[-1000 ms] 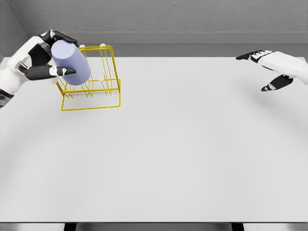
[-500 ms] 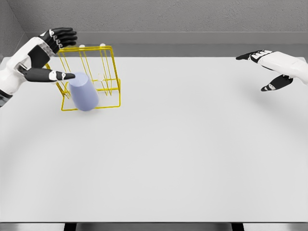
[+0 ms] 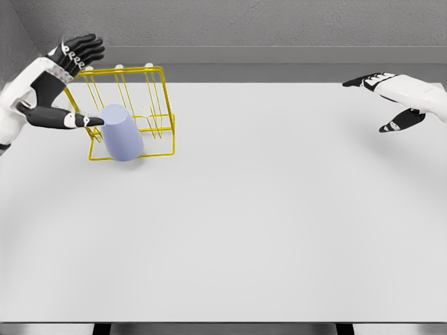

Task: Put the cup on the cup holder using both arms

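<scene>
head view | cup (image 3: 121,133) upper left, tilted in the yellow cup holder (image 3: 162,105) on the counter (image 3: 265,209) | left hand (image 3: 52,84) beside it, fingers spread, holding nothing | right hand (image 3: 399,94) upper right, fingers relaxed, empty | step: release; next: check cup sits steady, clear the hand

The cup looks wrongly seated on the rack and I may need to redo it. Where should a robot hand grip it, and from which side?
Probably the cup's round side wall near its wider lower end, coming from the front-left. The yellow wire rack crowds it behind and to the right, so the table-facing side is the free one. The open left robot hand is nearest; the right robot hand is far off.
</scene>
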